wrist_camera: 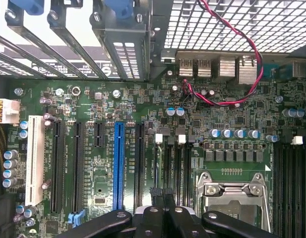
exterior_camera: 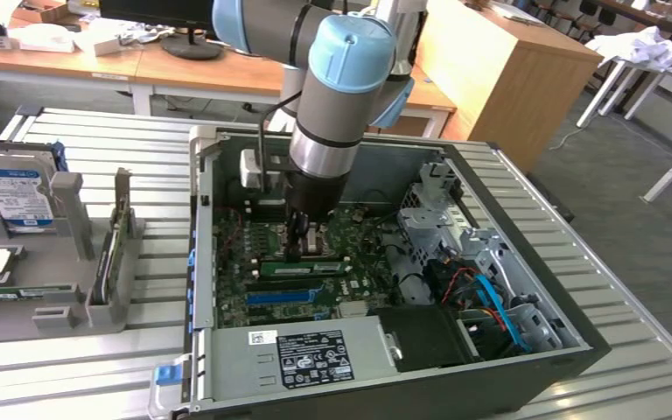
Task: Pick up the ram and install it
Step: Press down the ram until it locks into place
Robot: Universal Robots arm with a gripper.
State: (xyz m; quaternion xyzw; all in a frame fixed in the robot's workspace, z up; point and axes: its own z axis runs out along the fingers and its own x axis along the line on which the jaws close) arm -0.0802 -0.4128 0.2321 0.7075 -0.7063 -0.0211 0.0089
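Nearest me sits the silver power supply [exterior_camera: 312, 350], at the front edge of the open computer case [exterior_camera: 488, 385]. Starting from the exterior view's left: a grey holder [exterior_camera: 67, 297] on the slatted table [exterior_camera: 80, 367], with a hard drive [exterior_camera: 15, 197] standing in it. Now inside the case, the arm reaches straight down and the end effector [exterior_camera: 304, 249] is pinched fully together, nothing between its fingers. Right beneath its tip lies the ram [exterior_camera: 301, 266], green with a pale label, running along a slot just above the blue slot strip [exterior_camera: 283, 297]. Touching or just hovering, I can't tell. This looks like the seating push. To do it well: press squarely on the stick's top edge, straight down, no tilt, so both ends go in evenly. Off to the right, red and blue cables [exterior_camera: 482, 293] stay well clear.
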